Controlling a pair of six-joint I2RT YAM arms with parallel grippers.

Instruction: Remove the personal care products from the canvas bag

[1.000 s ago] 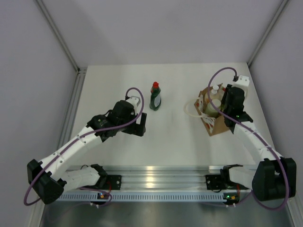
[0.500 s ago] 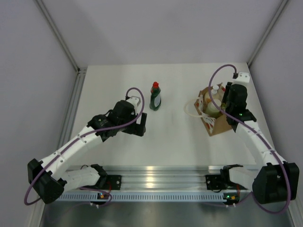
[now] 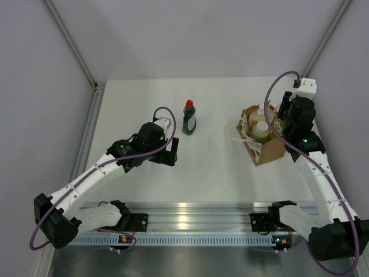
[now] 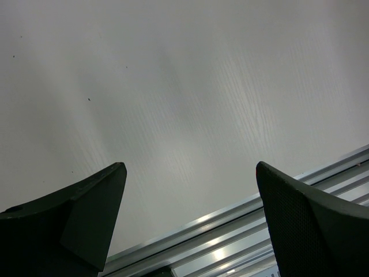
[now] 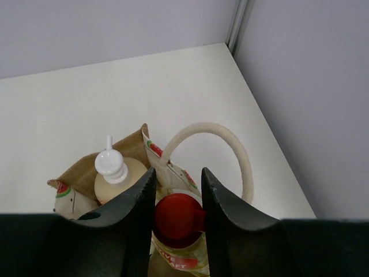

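Right arm at the lift: my right jaws pinch the red cap of the yellow-green bottle, which hangs straight below them with its long axis upright; the canvas bag opens just beneath, ahead and to the left of the jaws, and its white rope handle loops ahead and to the right; the peach pump bottle stands inside the bag, just beside the gripped one; whether the bottle's base has cleared the bag's rim I cannot tell, so I judge the next move should run straight up along that axis before any swing out over the counter. My right arm is reared high, wrist nearly level, pointing out across the bag. My left jaws are spread over bare counter, holding nothing, the arm low and stretched forward; the dark green bottle stands beyond them, well apart from the bag.
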